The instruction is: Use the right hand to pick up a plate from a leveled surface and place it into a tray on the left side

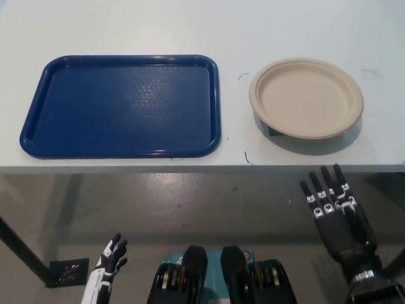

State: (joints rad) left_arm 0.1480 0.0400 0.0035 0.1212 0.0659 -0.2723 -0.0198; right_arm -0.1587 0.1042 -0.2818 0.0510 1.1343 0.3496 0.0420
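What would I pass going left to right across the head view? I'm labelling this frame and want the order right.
Blue tray → white left hand → beige plate → black right hand. The tray and plate sit on the table; both hands hang below its front edge.
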